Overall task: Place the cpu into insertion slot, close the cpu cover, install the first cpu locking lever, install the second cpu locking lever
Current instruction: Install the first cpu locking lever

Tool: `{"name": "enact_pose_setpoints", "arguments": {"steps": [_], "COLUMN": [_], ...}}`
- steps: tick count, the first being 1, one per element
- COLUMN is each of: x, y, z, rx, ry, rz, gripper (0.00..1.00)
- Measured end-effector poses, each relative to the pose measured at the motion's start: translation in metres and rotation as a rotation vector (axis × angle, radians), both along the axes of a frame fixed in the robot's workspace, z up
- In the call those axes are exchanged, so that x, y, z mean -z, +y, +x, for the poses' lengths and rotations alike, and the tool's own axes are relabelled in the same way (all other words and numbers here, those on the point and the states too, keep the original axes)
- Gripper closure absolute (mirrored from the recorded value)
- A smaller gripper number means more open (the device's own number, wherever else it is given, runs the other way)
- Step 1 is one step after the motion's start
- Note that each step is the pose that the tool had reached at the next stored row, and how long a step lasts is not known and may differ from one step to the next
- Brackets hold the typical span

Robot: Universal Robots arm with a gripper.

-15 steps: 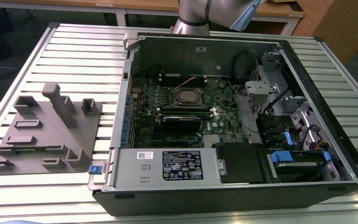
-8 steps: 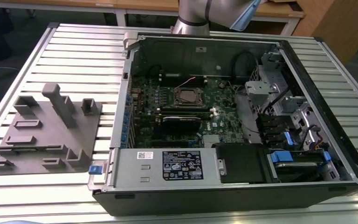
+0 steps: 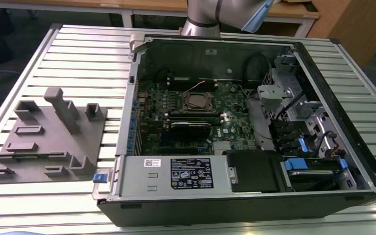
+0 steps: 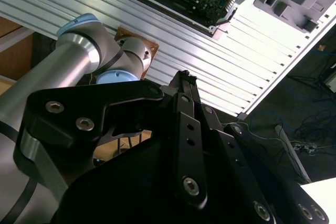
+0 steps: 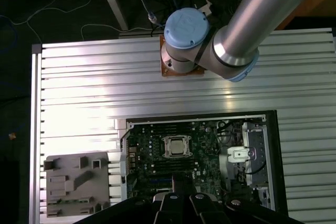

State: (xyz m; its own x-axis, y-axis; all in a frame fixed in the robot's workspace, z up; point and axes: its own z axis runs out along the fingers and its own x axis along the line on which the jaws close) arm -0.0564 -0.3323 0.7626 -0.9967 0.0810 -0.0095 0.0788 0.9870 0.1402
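The open computer case (image 3: 318,88) lies on the slatted table. On its green board sits the insertion slot (image 3: 198,102), a small square socket with a silvery rim. From above, in the first wrist view, a silver-grey square that looks like the cpu (image 5: 176,146) lies inside that rim. I cannot tell the cpu cover or the locking levers apart from the rim. My gripper (image 5: 181,183) hangs high above the case, far from the socket, with its black fingers together and nothing between them. In the second wrist view the gripper (image 4: 185,75) tapers to one closed tip.
A grey fixture block (image 3: 44,137) with several upright posts stands on the table (image 3: 83,54) at the exterior view's left of the case. The power supply (image 3: 175,174) and drive bays (image 3: 305,147) fill the case's near and right parts. The arm's base (image 5: 184,51) is bolted behind the case.
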Motion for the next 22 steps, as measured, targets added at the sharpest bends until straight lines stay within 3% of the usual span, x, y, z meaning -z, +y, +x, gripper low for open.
{"name": "enact_pose_setpoints", "arguments": {"steps": [22], "x": [0.0064], "y": [0.0], "z": [0.0], "rx": [0.0], "ry": [0.0], "rz": [0.0001], "gripper": [0.89]}}
